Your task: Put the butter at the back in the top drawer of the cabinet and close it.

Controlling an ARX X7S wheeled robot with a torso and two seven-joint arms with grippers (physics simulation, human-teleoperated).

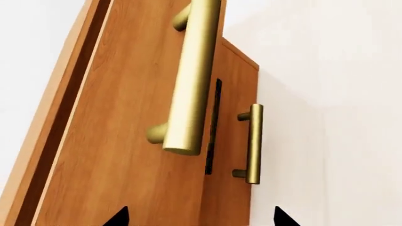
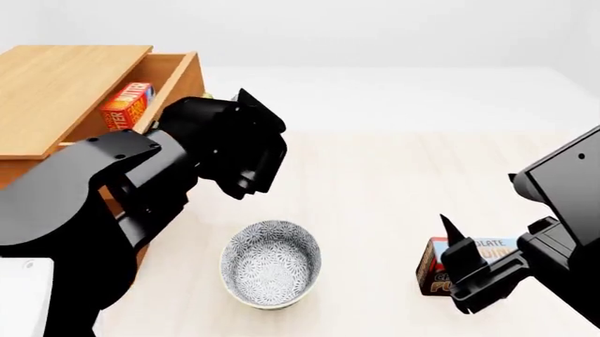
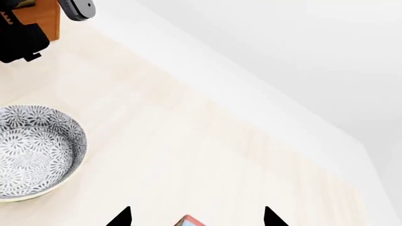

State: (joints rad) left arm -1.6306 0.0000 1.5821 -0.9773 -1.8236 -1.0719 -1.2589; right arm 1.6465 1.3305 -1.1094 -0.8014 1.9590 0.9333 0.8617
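Observation:
The cabinet (image 2: 56, 84) stands at the far left in the head view. Its top drawer (image 2: 178, 74) is pulled open, and the red-and-orange butter (image 2: 126, 105) lies inside it. My left gripper (image 1: 199, 219) is open and empty. It faces the top drawer's wood front (image 1: 125, 141) just short of its brass handle (image 1: 191, 80). A lower drawer's handle (image 1: 253, 143) shows behind. My left arm (image 2: 225, 144) covers the drawer front in the head view. My right gripper (image 3: 196, 219) is open and empty, just above the chocolate pudding box (image 2: 433, 267).
A patterned grey bowl (image 2: 271, 263) sits on the pale table (image 2: 394, 182) in front of the cabinet, between my arms; it also shows in the right wrist view (image 3: 31, 150). A corner of the pudding box (image 3: 188, 221) shows between my right fingers.

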